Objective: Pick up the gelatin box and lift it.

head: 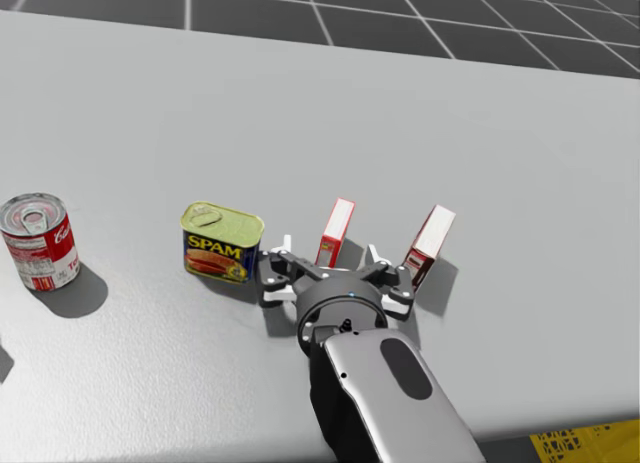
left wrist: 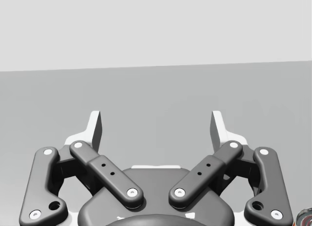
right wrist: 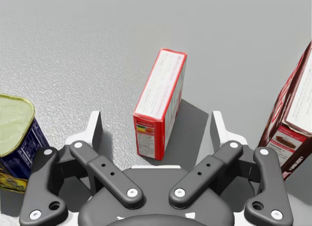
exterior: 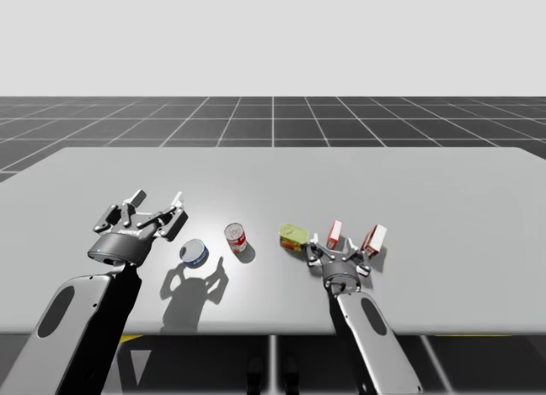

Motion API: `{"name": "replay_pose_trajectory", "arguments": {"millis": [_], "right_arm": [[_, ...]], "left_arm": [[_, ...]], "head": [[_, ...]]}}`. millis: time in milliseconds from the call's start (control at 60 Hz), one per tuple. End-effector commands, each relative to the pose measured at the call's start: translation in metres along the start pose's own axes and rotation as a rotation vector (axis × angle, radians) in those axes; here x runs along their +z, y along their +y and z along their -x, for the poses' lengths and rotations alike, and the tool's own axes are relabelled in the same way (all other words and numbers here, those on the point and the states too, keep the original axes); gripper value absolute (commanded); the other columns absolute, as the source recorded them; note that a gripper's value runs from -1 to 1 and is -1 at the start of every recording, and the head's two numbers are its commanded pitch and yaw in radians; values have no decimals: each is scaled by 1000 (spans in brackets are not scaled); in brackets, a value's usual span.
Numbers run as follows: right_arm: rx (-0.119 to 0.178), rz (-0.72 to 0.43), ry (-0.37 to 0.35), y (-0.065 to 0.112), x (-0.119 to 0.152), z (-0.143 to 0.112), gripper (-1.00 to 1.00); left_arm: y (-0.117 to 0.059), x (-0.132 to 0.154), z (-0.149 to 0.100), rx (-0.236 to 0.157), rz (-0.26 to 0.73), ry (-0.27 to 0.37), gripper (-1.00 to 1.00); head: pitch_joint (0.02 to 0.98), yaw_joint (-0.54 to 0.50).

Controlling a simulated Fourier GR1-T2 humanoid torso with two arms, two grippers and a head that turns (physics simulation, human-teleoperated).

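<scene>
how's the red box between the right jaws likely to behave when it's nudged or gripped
The red box stands upright on a narrow end, tall and thin, so a nudge on a broad face would probably tip it. It looks like thin cardboard, likely light and slightly crushable. Its flat faces should give the open jaws flanking it a steady hold.

The robot's right end effector (head: 330, 257) sits low over the grey desk (head: 300, 113) with its fingers spread wide, and a slim red box (head: 336, 228) stands upright between them. A darker red box (head: 431, 241) stands just outside one finger, and a blue rectangular tin with a yellow-green lid (head: 222, 243) stands just outside the other. A red-and-white round can (head: 38, 241) stands well apart from the tin, and a dark gridded floor (head: 400, 3) lies beyond the desk's far edge.
</scene>
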Motion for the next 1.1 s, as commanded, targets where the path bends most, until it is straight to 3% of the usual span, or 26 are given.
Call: {"name": "replay_pose_trajectory", "arguments": {"millis": [17, 217, 283, 317, 333, 350, 367, 383, 417, 517, 917, 1100], "right_arm": [[1, 24, 19, -6, -15, -1, -1000], [0, 25, 31, -6, -23, 1, -1000], [13, 7, 37, -6, -21, 1, -1000], [12, 11, 34, -6, -21, 2, -682], [11, 15, 33, -5, -20, 2, -293], [12, 26, 30, -5, -19, 3, 344], [14, 27, 28, -5, -19, 4, 824], [14, 22, 33, -5, -19, 4, 979], [4, 23, 39, -5, -18, 4, 1000], [13, 33, 34, -6, -18, 6, 1000], [17, 48, 15, -9, -19, 10, 1000], [12, 51, -12, -11, -18, 7, 1000]], "left_arm": [[0, 0, 0, 0, 0, 0, -1000], [0, 0, 0, 0, 0, 0, -1000], [0, 0, 0, 0, 0, 0, -1000], [0, 0, 0, 0, 0, 0, -1000], [0, 0, 0, 0, 0, 0, -1000], [0, 0, 0, 0, 0, 0, -1000], [0, 0, 0, 0, 0, 0, -1000], [0, 0, 0, 0, 0, 0, -1000], [0, 0, 0, 0, 0, 0, -1000], [0, 0, 0, 0, 0, 0, -1000], [0, 0, 0, 0, 0, 0, -1000], [-1, 1, 3, -5, -3, 10, -1000]], "head": [[797, -272], [793, -272], [790, -274], [788, -276], [787, -276], [785, -277], [784, -277], [781, -278], [777, -280], [749, -283], [473, -310], [440, -308]]}}
